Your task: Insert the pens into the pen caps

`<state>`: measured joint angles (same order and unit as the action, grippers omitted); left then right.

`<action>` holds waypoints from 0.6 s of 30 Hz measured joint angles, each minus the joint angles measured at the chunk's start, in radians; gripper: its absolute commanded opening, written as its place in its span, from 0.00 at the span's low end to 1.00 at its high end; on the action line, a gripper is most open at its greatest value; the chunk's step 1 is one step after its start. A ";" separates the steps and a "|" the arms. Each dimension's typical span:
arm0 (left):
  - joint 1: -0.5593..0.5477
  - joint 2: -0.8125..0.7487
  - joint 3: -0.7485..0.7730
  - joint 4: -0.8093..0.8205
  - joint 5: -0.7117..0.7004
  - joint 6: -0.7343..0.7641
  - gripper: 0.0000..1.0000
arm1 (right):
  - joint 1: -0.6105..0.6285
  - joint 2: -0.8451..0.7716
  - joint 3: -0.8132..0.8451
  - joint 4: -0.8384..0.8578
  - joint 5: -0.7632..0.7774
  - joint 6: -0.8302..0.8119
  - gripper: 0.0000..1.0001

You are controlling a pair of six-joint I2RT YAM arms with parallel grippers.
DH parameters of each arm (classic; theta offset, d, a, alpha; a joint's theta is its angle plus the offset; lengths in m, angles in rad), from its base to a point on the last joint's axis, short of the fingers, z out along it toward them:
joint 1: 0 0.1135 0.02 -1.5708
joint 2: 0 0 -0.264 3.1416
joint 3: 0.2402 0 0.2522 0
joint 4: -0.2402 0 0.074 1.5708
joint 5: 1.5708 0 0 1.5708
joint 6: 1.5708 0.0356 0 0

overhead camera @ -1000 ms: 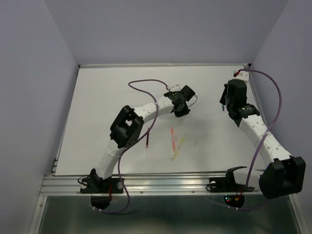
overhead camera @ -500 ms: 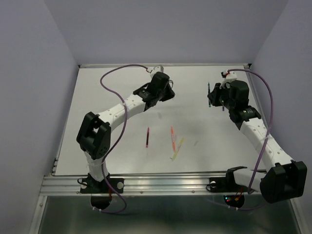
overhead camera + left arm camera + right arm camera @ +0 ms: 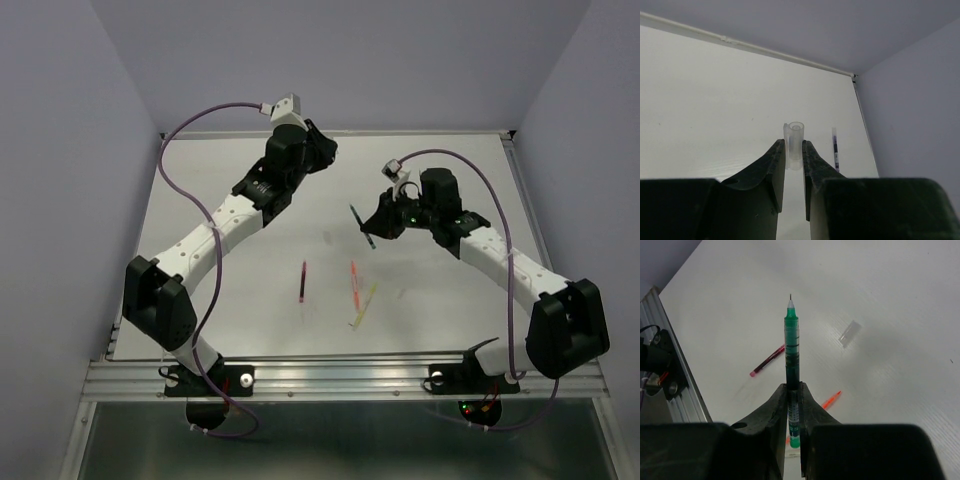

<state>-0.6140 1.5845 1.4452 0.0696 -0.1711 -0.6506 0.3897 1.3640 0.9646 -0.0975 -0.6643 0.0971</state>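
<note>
The left arm reaches from its near-left base toward the far side of the tabletop, elbow low at the left edge. Its claw is raised and pinches a pen cap. The right arm bends inward toward the middle, its claw clamped on a green pen.

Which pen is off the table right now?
The green pen, clamped in the right gripper. The maroon pen, orange-red pen, yellow pen and dark blue pen all lie on the table.
</note>
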 measured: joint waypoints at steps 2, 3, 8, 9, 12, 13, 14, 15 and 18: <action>0.000 -0.001 -0.014 0.013 0.006 -0.001 0.00 | 0.021 0.014 0.024 0.007 0.000 0.002 0.07; 0.000 -0.001 -0.024 0.016 0.010 -0.002 0.00 | 0.027 0.021 0.041 0.015 0.000 0.004 0.07; 0.000 -0.005 -0.077 0.025 0.031 -0.018 0.00 | 0.045 0.030 0.101 0.089 0.004 0.012 0.07; 0.000 -0.005 -0.087 0.026 0.039 -0.023 0.00 | 0.045 0.030 0.106 0.100 0.009 0.013 0.07; 0.000 -0.008 -0.109 0.033 0.060 -0.044 0.00 | 0.045 0.030 0.114 0.119 0.031 0.016 0.07; 0.000 -0.010 -0.114 0.033 0.066 -0.052 0.00 | 0.045 0.031 0.116 0.122 0.039 0.017 0.07; 0.000 -0.011 -0.118 0.036 0.069 -0.058 0.00 | 0.045 0.031 0.116 0.124 0.044 0.020 0.07; 0.000 -0.012 -0.122 0.041 0.075 -0.066 0.00 | 0.045 0.032 0.117 0.125 0.048 0.021 0.07; 0.000 -0.016 -0.130 0.051 0.087 -0.087 0.00 | 0.045 0.043 0.121 0.125 0.063 0.027 0.07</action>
<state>-0.6136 1.5688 1.3148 0.1204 -0.0837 -0.7376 0.4347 1.4067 1.0859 0.0277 -0.6018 0.1238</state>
